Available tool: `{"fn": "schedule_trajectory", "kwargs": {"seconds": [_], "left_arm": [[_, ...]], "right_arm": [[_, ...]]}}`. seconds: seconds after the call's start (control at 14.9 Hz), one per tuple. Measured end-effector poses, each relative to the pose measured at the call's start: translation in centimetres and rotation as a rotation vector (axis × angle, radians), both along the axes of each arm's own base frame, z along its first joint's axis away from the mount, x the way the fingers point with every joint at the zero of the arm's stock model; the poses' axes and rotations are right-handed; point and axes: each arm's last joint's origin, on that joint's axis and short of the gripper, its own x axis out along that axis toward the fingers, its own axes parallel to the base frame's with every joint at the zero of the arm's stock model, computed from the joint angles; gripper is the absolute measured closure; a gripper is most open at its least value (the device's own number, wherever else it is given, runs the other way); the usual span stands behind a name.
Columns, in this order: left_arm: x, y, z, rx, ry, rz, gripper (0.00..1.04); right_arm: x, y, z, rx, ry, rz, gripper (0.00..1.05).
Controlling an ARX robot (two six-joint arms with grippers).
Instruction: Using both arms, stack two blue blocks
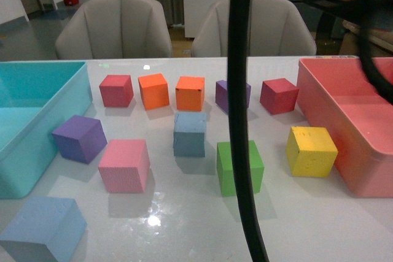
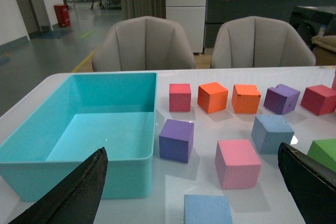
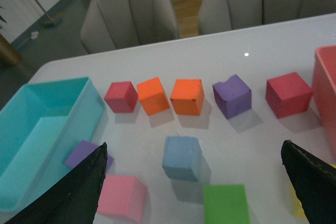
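Note:
One blue block [image 1: 189, 134] stands in the middle of the white table, behind the green cube. It also shows in the left wrist view as the blue block [image 2: 272, 132] and in the right wrist view as the blue block [image 3: 181, 157]. The second blue block [image 1: 43, 228] lies at the near left corner, in front of the pink cube, and its top shows low in the left wrist view [image 2: 207, 209]. My left gripper [image 2: 191, 148] hangs open above the near left part of the table, holding nothing. My right gripper [image 3: 193, 144] is open too, high over the table.
A teal bin [image 1: 37, 90] is at the left and a pink bin [image 1: 344, 108] at the right. Red, orange and purple cubes form a back row. A purple cube [image 1: 78, 138], pink cube [image 1: 124, 165], green cube [image 1: 228, 167] and yellow cube [image 1: 311, 151] lie nearer. A black cable [image 1: 241, 121] hangs across the front view.

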Motion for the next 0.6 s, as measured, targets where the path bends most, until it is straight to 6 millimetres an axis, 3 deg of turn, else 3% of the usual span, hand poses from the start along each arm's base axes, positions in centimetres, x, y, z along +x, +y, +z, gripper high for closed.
{"fn": "schedule_trajectory", "kwargs": {"seconds": [0.2,0.27,0.33,0.6], "left_arm": [[0.0,0.0,0.0,0.000,0.000,0.000,0.07],[0.0,0.0,0.0,0.000,-0.001,-0.002,0.07],[0.0,0.0,0.0,0.000,0.001,0.000,0.07],[0.0,0.0,0.0,0.000,0.002,0.003,0.07]], "right_arm": [[-4.9,-2.3,-1.2,-0.048,-0.054,-0.027,0.08],[-5.2,-3.9,-1.3,-0.073,-0.233,-0.168,0.23],[-5.3,-6.3,-2.1,-0.146,-0.287,-0.229,0.36],[-6.9,-9.2,-3.8,-0.221,-0.259,-0.234,0.50]]}}
